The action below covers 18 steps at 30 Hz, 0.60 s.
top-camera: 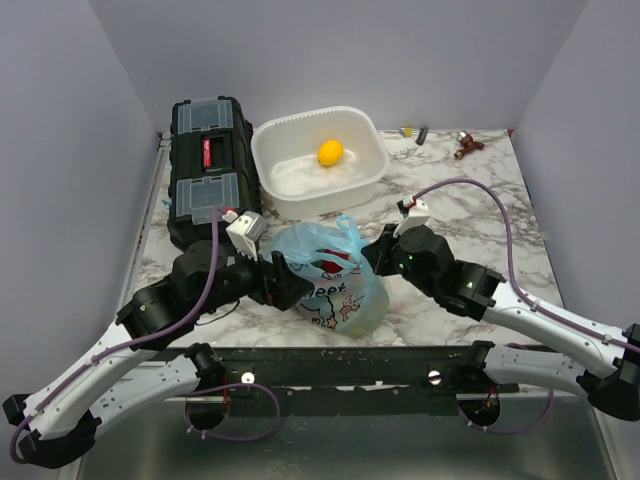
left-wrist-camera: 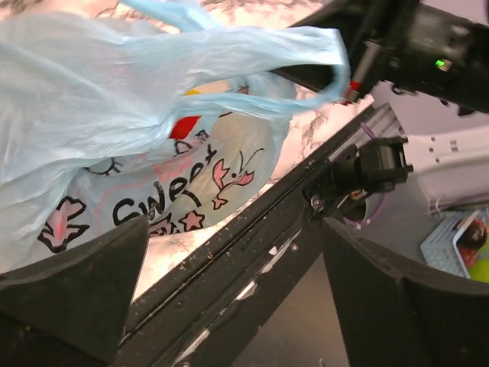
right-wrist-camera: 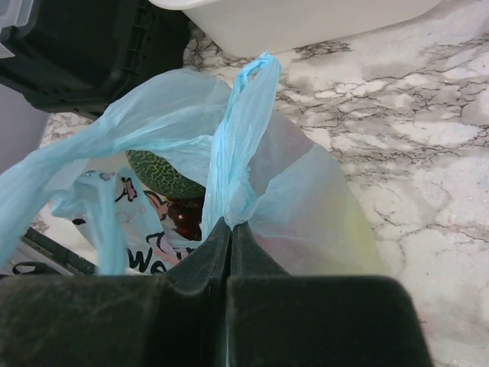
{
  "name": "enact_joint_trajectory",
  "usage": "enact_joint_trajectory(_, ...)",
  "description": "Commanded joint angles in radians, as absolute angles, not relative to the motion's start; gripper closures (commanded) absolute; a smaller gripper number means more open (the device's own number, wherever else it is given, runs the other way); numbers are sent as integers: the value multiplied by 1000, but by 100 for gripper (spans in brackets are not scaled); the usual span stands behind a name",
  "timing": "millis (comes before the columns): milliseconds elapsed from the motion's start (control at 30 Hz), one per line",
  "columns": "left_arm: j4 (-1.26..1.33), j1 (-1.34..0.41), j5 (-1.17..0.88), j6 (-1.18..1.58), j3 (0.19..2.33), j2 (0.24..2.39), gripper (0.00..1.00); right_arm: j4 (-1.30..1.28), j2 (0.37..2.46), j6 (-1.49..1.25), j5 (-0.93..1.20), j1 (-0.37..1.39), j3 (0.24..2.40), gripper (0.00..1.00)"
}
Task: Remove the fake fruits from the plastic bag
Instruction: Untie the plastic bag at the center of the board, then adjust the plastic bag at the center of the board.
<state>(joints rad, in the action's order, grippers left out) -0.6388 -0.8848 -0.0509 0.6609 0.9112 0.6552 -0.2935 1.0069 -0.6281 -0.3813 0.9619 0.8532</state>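
Observation:
The light-blue plastic bag (top-camera: 335,285) stands near the front of the marble table between both arms. Seen from the right wrist, its mouth gapes: a dull-green melon (right-wrist-camera: 162,174) lies inside above a dark grape bunch (right-wrist-camera: 186,218). A red piece (left-wrist-camera: 183,126) shows through the printed side. My right gripper (right-wrist-camera: 231,225) is shut on the bag's bunched rim below a loop handle (right-wrist-camera: 248,107), at the bag's right side (top-camera: 372,255). My left gripper (left-wrist-camera: 235,225) is open with nothing between its fingers, just left of the bag (top-camera: 285,283).
A white tub (top-camera: 268,150) holding an orange-yellow lemon (top-camera: 330,152) sits behind the bag. A black toolbox (top-camera: 205,170) lies at the back left. Small odds and ends (top-camera: 467,145) rest at the back right. The dark front rail (top-camera: 340,362) runs just below the bag.

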Motion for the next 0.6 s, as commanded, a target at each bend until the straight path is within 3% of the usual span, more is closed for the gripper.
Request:
enact_joint_trajectory(0, -644, -932, -119, 532, 975, 679, 1, -251, 994, -645, -339, 964, 852, 99)
enact_joint_trajectory(333, -561, -1379, 806, 212, 1040, 930, 1, -266, 976, -681, -278, 964, 865, 99)
enact_joint_trajectory(567, -451, -1396, 957, 153, 1095, 1139, 1, -267, 961, -720, -284, 963, 838, 99)
